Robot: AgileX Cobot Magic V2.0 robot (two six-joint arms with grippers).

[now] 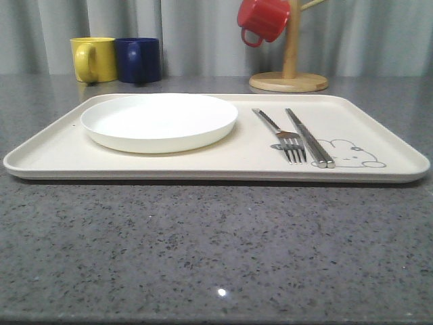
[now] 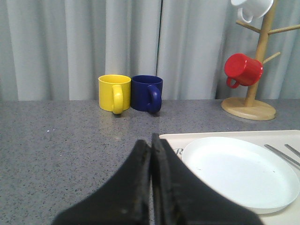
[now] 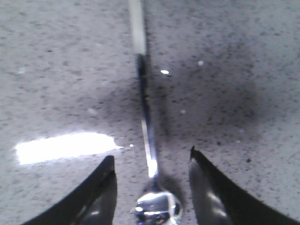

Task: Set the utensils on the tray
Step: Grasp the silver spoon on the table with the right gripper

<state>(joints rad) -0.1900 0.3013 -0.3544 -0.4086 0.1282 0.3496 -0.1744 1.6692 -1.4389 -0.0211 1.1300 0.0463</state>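
The cream tray [image 1: 54,149] lies across the grey table with a rabbit drawing at its right end. A silver fork [image 1: 281,135] and a pair of flat chopsticks [image 1: 308,137] rest on it side by side, right of the plate. The tray's corner [image 2: 169,139] and those utensils' ends [image 2: 281,153] also show in the left wrist view. My left gripper [image 2: 151,145] is shut with nothing in it, above the table beside the tray. A shiny spoon [image 3: 150,140] lies on the bare table; my right gripper [image 3: 152,161] is open, its fingers either side of the spoon's neck, bowl nearest.
A round white plate [image 1: 160,120] sits on the tray's left half. Behind the tray stand a yellow mug [image 1: 95,59] and a dark blue mug [image 1: 139,59]. A wooden mug tree [image 1: 289,68] with a red mug [image 1: 262,19] stands at the back right.
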